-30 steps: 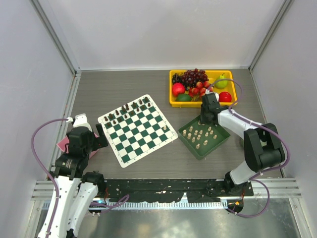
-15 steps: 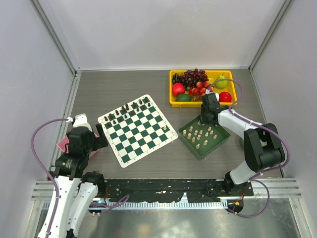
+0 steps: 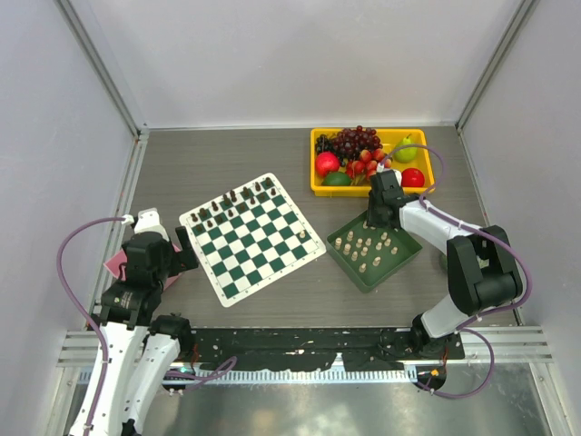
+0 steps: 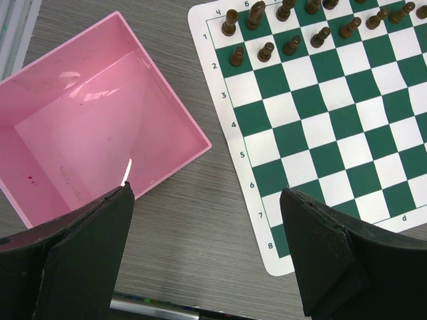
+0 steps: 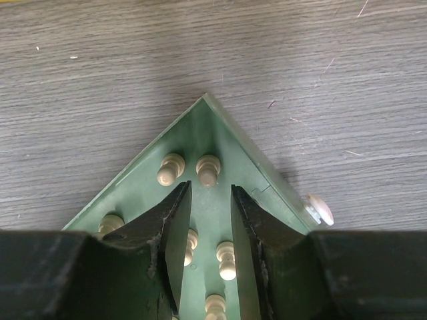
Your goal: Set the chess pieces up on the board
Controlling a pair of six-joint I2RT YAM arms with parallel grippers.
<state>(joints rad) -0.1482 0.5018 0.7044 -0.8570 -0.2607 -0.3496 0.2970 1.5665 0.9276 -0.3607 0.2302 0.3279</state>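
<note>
The board lies at centre left, its numbered edge showing in the left wrist view. Dark pieces fill its far rows, and one cream piece stands near its right corner. Several cream chess pieces stand in the dark green tray. My right gripper hovers over the tray's far corner, jaws narrowly open with nothing gripped. Two cream pieces stand just beyond its tips, and three more stand lower down between the fingers. My left gripper is wide open above bare table.
An empty pink box sits left of the board, beside my left gripper. A yellow bin of grapes and other fruit stands behind the tray. A small white knob sits at the tray's outer edge. Walls enclose the table.
</note>
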